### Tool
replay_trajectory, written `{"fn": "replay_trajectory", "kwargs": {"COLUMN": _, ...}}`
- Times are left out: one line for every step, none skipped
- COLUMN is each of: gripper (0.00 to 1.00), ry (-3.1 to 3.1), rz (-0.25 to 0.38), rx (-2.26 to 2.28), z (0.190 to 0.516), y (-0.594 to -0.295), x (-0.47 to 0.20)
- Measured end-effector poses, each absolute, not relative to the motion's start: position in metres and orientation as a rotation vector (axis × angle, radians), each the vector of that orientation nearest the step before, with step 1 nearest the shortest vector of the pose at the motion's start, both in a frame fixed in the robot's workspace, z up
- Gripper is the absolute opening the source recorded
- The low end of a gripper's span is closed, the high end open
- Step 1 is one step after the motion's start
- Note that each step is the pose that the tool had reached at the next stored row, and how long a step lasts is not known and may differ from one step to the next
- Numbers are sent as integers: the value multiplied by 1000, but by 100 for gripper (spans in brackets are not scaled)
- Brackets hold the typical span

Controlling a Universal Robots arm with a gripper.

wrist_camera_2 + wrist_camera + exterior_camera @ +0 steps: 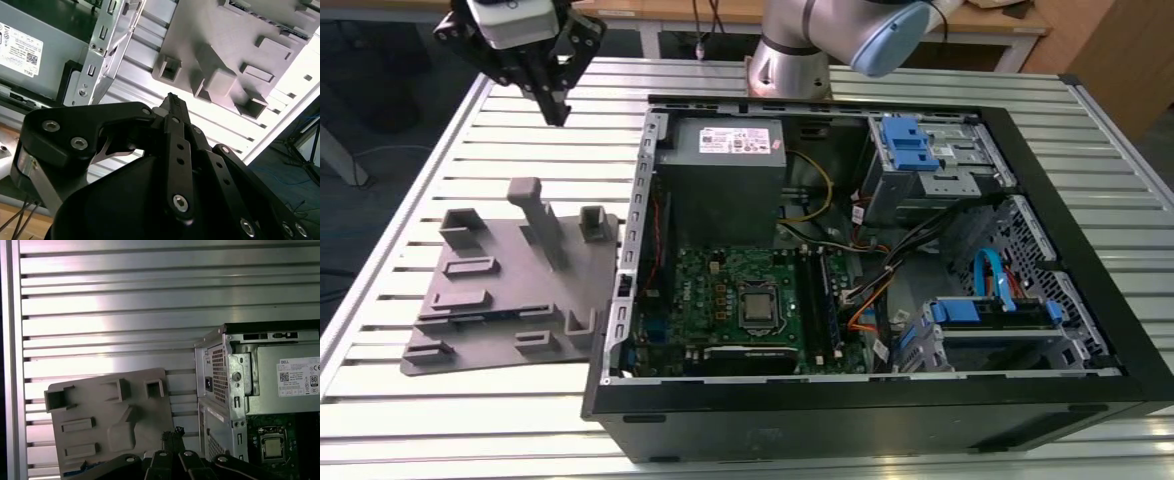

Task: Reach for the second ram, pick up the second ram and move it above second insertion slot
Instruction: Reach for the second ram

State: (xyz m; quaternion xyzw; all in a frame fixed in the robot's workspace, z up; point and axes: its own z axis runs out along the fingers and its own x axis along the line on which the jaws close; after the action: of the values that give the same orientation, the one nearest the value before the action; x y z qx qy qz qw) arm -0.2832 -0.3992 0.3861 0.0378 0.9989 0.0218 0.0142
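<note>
Black multi-link gripper (559,114) hovers over slatted aluminium table (400,400), fingers pressed together, gripping nothing. Near grey plastic fixture tray (480,345) and open black computer case (854,425).

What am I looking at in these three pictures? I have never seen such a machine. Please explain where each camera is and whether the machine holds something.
The machine is a robot arm that rises at the far side of a slatted metal table. At its end is a gripper, a black claw with two fingers. It is shut, holds nothing and hangs in the air near a grey tray. The exterior view comes from a camera standing off the arm. Both wrist views come from cameras riding on the arm, so black gripper parts appear in their foreground. On the table lie the tray and, beside it, an open computer case with its green motherboard showing.
</note>
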Motion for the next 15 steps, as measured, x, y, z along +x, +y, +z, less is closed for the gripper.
{"fn": "replay_trajectory", "kwargs": {"gripper": 7, "ry": 3110, "rz": 68, "rx": 118, "z": 386, "y": -399, "x": -285}}
{"fn": "replay_trajectory", "kwargs": {"gripper": 7, "ry": 3110, "rz": 68, "rx": 118, "z": 386, "y": -399, "x": -288}}
{"fn": "replay_trajectory", "kwargs": {"gripper": 7, "ry": 3110, "rz": 68, "rx": 118, "z": 385, "y": -399, "x": -290}}
{"fn": "replay_trajectory", "kwargs": {"gripper": 7, "ry": 3110, "rz": 68, "rx": 118, "z": 385, "y": -399, "x": -292}}
{"fn": "replay_trajectory", "kwargs": {"gripper": 7, "ry": 3110, "rz": 68, "rx": 118, "z": 385, "y": -399, "x": -294}}
{"fn": "replay_trajectory", "kwargs": {"gripper": 7, "ry": 3110, "rz": 68, "rx": 118, "z": 385, "y": -399, "x": -296}}
{"fn": "replay_trajectory", "kwargs": {"gripper": 7, "ry": 3110, "rz": 68, "rx": 118, "z": 384, "y": -399, "x": -298}}
{"fn": "replay_trajectory", "kwargs": {"gripper": 7, "ry": 3110, "rz": 68, "rx": 118, "z": 384, "y": -399, "x": -300}}
{"fn": "replay_trajectory", "kwargs": {"gripper": 7, "ry": 3110, "rz": 68, "rx": 118, "z": 384, "y": -399, "x": -302}}
{"fn": "replay_trajectory", "kwargs": {"gripper": 7, "ry": 3110, "rz": 68, "rx": 118, "z": 383, "y": -399, "x": -304}}
{"fn": "replay_trajectory", "kwargs": {"gripper": 7, "ry": 3110, "rz": 68, "rx": 118, "z": 383, "y": -399, "x": -305}}
{"fn": "replay_trajectory", "kwargs": {"gripper": 7, "ry": 3110, "rz": 68, "rx": 118, "z": 383, "y": -399, "x": -307}}
{"fn": "replay_trajectory", "kwargs": {"gripper": 7, "ry": 3110, "rz": 68, "rx": 118, "z": 383, "y": -399, "x": -308}}
{"fn": "replay_trajectory", "kwargs": {"gripper": 7, "ry": 3110, "rz": 68, "rx": 118, "z": 382, "y": -400, "x": -310}}
{"fn": "replay_trajectory", "kwargs": {"gripper": 7, "ry": 3110, "rz": 68, "rx": 118, "z": 382, "y": -400, "x": -311}}
